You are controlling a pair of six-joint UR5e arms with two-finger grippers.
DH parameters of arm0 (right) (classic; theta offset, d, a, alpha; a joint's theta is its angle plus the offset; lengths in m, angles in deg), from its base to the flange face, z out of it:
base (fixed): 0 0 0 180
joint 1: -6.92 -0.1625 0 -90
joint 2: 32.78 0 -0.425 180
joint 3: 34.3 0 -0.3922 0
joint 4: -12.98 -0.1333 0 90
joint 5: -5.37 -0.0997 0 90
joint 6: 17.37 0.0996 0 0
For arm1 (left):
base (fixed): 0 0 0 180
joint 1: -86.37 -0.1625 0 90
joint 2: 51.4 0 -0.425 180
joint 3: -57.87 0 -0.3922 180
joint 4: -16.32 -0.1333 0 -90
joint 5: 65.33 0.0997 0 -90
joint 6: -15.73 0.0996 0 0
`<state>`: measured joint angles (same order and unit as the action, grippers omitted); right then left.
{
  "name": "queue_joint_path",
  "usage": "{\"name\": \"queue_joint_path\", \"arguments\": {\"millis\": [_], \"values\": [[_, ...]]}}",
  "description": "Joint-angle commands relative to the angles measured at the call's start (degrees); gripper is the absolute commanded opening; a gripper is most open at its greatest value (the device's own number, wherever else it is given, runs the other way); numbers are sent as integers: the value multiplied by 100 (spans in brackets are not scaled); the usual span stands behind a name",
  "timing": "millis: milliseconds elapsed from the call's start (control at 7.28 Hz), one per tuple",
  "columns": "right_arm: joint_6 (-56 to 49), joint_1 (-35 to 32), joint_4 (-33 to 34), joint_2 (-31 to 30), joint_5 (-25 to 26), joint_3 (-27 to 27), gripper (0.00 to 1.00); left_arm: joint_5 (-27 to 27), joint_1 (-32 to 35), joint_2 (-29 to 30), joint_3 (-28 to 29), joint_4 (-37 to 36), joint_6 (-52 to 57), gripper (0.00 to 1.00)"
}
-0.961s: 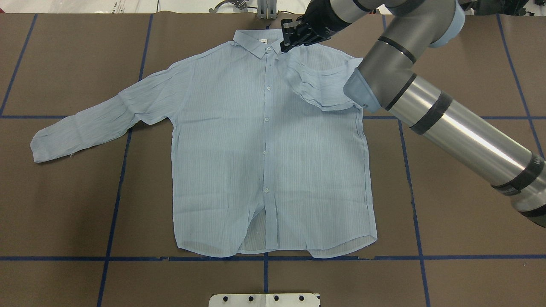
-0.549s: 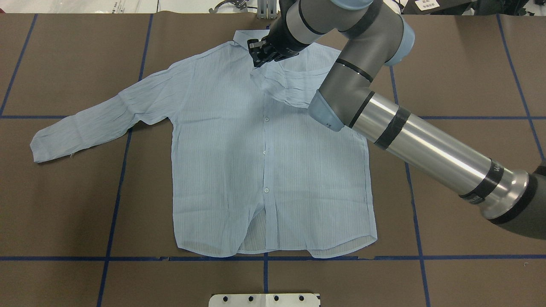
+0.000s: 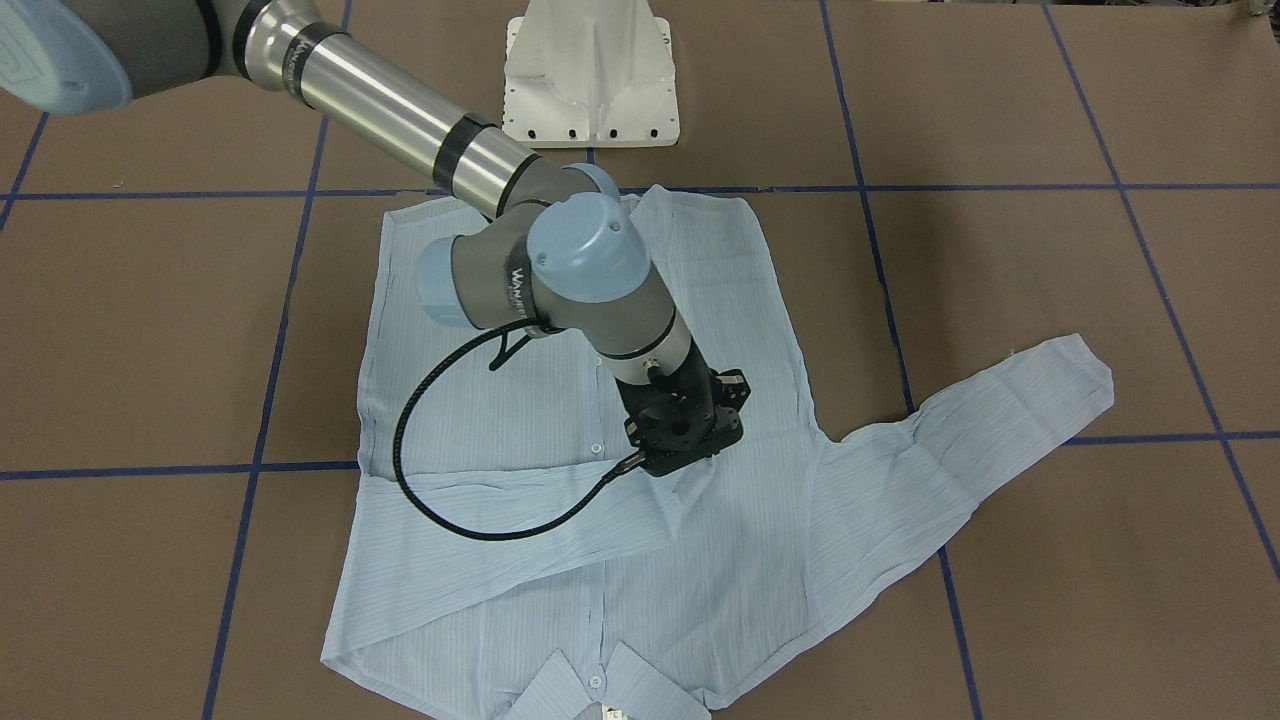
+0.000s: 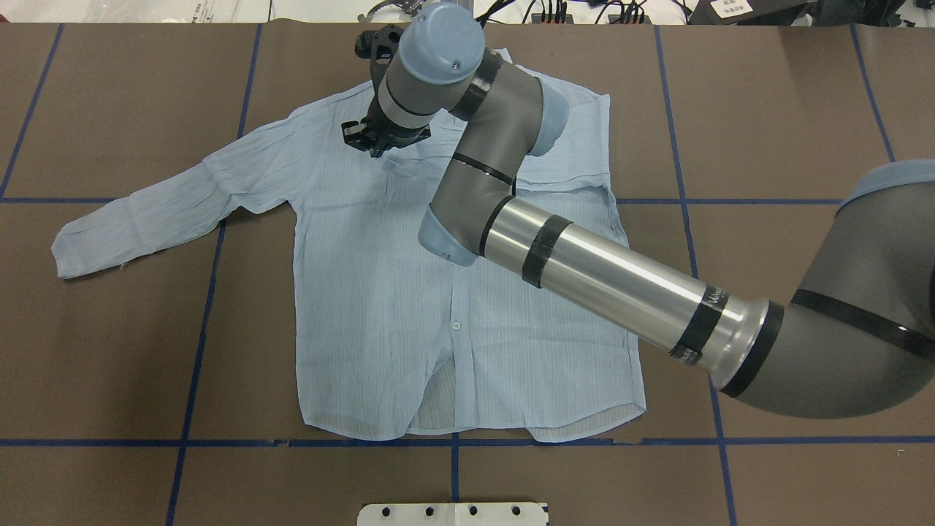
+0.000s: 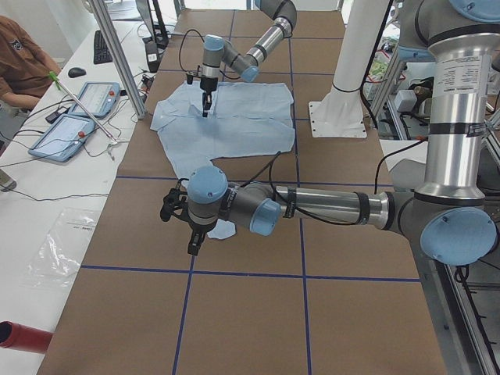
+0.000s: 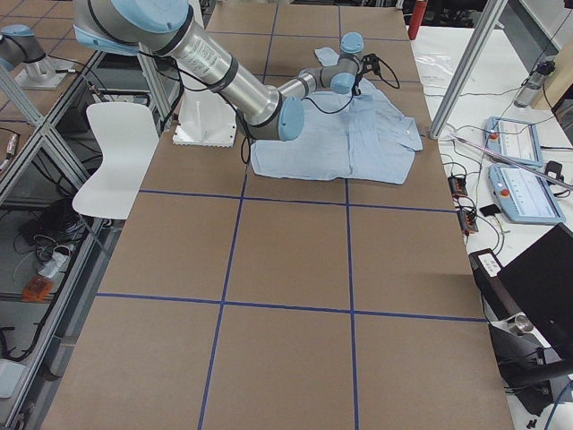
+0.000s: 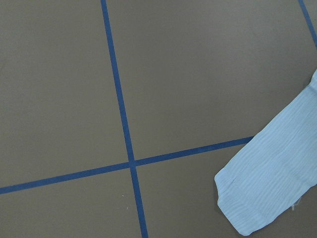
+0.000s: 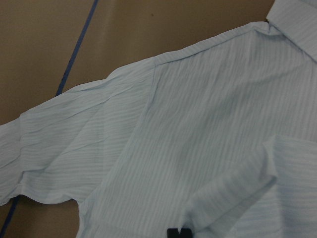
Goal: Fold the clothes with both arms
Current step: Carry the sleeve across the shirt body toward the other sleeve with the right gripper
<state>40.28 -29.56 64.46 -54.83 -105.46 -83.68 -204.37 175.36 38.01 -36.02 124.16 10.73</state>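
Right gripper (image 4: 372, 148) has carried one sleeve (image 3: 470, 585) further left across the shirt (image 4: 380, 307), closed on it. Shirt: thin, striped, pale blue, flat mid-table. Left gripper (image 5: 194, 244): opening cannot be told. Table (image 4: 803, 109): brown paper, blue tape grid (image 4: 197, 351).

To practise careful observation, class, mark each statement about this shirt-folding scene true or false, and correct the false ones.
1. One sleeve lies folded across the front of the shirt. True.
2. The other sleeve is folded in too. False: it lies stretched out on the table.
3. The shirt lies with its buttons facing down. False: the buttons face up.
4. The right arm reaches over the shirt, with the right gripper at the folded sleeve's end. True.
5. The left wrist camera shows only bare table. False: the outstretched sleeve's cuff is in view.
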Motion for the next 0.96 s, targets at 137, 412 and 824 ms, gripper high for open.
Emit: {"name": "queue_joint_path", "arguments": {"millis": [137, 412, 824], "values": [[1, 318, -15, 236, 650, 157, 100, 9, -13, 146, 308, 139, -19, 100], [297, 309, 499, 201, 650, -209, 99, 105, -352, 279, 486, 821, -1074, 100], [213, -146, 3074, -192, 215, -1686, 99, 1226, -1441, -150, 486, 2595, -3178, 100]]}}
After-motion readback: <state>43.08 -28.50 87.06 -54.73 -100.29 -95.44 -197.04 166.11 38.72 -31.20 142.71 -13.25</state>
